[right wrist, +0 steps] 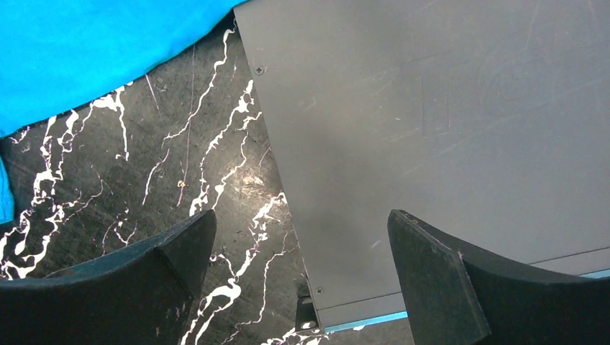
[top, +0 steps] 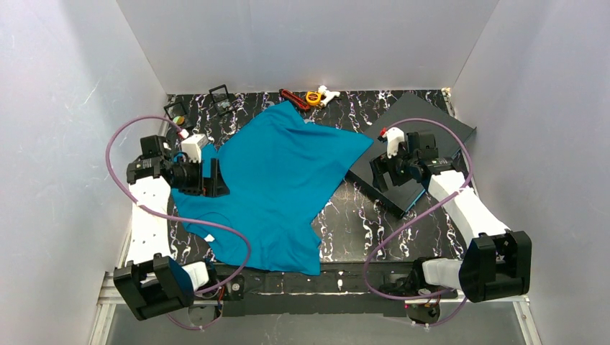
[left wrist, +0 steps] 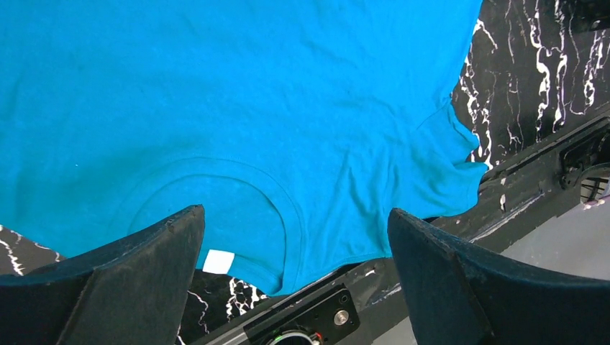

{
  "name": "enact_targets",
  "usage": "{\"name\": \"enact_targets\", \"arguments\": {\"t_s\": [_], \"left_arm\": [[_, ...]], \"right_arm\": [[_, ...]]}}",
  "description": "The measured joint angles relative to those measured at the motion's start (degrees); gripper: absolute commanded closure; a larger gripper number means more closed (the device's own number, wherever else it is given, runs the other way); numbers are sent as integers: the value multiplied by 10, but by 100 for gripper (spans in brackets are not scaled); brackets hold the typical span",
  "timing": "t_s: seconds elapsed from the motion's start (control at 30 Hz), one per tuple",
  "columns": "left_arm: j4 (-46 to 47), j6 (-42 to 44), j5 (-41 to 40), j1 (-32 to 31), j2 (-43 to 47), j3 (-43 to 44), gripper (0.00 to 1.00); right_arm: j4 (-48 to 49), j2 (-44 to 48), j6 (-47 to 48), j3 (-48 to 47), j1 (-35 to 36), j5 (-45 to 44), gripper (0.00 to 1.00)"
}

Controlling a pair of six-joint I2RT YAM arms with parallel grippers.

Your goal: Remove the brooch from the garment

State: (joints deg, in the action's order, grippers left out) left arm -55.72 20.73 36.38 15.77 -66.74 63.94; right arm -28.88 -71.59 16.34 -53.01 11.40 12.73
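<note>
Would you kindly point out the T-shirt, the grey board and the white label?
T-shirt [top: 288,172], top view, middle of cloth.
Board [right wrist: 446,129], right wrist view, bare top face.
Label [left wrist: 218,261], left wrist view, its centre.

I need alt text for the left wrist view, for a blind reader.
A teal-blue T-shirt on a black marbled table fills most of the view, collar and white label near the bottom. The open left gripper frames it; no brooch shows.

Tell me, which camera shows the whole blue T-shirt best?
The top camera: nearly the whole T-shirt lies spread on the table there. The left wrist camera sees only its neckline end, close up. The right wrist camera catches just an edge near the grey board.
</note>
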Motion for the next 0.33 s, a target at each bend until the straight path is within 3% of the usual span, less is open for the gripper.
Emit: {"name": "enact_targets", "arguments": {"t_s": [0.33], "left_arm": [[58, -4, -21, 0, -8, -36, 2]], "right_arm": [[23, 12, -12, 25, -2, -1, 2]]}}
